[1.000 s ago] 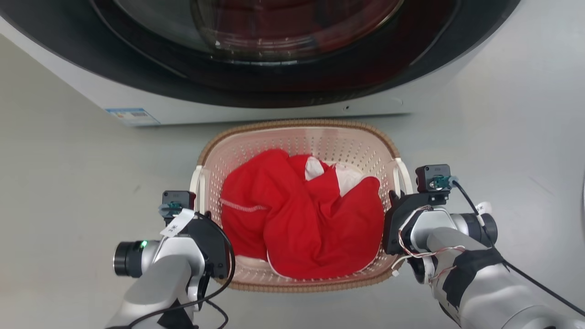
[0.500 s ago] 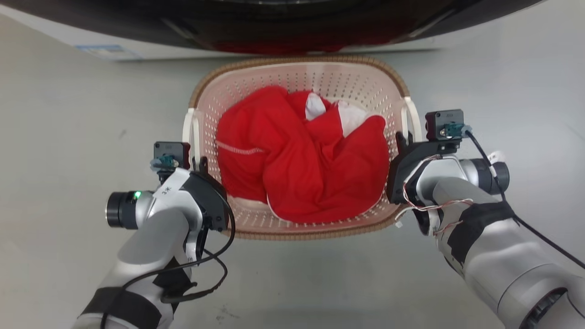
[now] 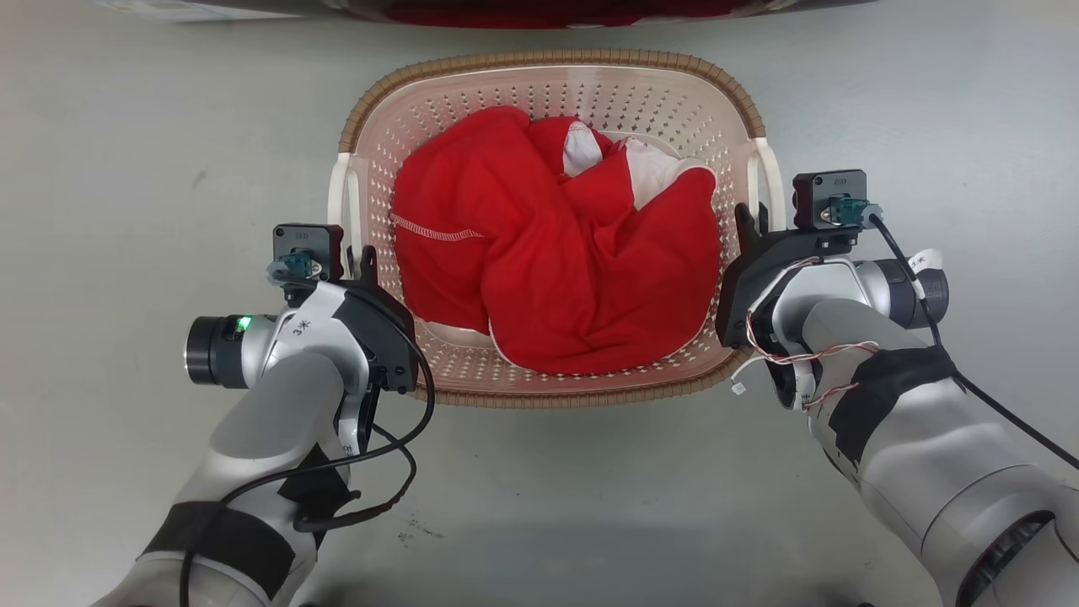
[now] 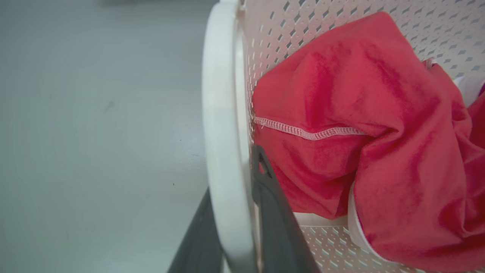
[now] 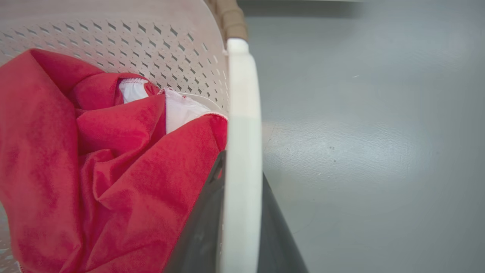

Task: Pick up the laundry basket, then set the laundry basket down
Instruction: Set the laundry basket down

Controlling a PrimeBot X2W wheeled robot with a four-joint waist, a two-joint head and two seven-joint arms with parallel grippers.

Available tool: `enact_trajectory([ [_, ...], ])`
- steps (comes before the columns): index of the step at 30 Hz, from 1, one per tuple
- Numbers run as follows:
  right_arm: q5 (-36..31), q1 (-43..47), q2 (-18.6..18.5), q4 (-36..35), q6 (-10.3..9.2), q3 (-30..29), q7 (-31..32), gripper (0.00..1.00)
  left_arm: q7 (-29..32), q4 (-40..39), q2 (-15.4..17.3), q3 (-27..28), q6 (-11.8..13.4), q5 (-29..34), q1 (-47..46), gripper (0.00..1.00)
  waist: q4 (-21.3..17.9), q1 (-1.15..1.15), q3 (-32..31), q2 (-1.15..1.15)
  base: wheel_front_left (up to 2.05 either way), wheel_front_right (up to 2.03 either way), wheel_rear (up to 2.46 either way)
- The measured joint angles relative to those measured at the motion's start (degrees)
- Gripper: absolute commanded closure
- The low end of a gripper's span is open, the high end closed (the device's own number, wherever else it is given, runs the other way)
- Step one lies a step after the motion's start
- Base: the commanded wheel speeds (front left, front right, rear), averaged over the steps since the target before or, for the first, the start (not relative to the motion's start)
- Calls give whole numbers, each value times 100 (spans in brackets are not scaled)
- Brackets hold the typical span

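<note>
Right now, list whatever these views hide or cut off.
- Head view: the red garment covers the laundry basket's bottom.
- Head view: the top edge cuts off nearly all of the washer.
- Left wrist view: the white handle hides the left gripper's outer jaw tip.
- Right wrist view: the other white handle hides part of the right gripper's jaws.

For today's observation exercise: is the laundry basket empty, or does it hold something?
It holds something. A crumpled red cloth with white patches lies inside the laundry basket, covering most of its perforated floor.
</note>
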Motion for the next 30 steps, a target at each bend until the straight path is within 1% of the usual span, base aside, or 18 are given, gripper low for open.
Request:
enact_trajectory([
  [12, 0, -63, 0, 1, 1, 2, -127, 100, -188, 122, -21, -4, 0, 7, -119, 100, -22, -1, 119, -1, 0, 0, 0],
  [14, 0, -69, 3, 0, 2, 3, -134, 88, -199, 149, -23, -4, -1, 7, -123, 100, -31, -1, 130, -1, 0, 0, 0],
  [17, 0, -70, 5, 1, 18, 5, -135, 87, -243, 185, -25, -5, -1, 7, -142, 100, -44, -1, 147, -1, 0, 0, 0],
  [18, 0, -70, 7, 1, 18, 9, -153, 82, -247, 196, -27, -5, -1, 7, -148, 97, -49, -1, 151, -1, 0, 0, 0],
  [19, 0, -70, 9, 1, 18, 23, -159, 64, -252, 203, -26, -7, -1, 8, -156, 66, -52, -1, 155, -1, 0, 0, 0],
  [20, 0, -69, 12, 2, 18, 34, -159, 52, -253, 216, -29, -13, -1, 10, -168, 35, -56, -1, 158, -1, 0, 0, 0],
  [21, 0, -69, 18, 1, 18, 36, -159, 19, -258, 229, -44, -19, -1, 20, -182, 4, -59, -1, 159, -1, 0, 0, 0],
  [22, 0, -69, 27, 1, 18, 36, -160, 0, -261, 238, -62, -20, -1, 24, -196, 0, -63, -1, 159, -1, 0, 0, 0],
  [30, 8, -64, 81, 13, 26, 35, -231, 0, -339, 367, -100, -7, -2, 23, -216, 0, -80, -1, 31, -1, 0, 0, 0],
])
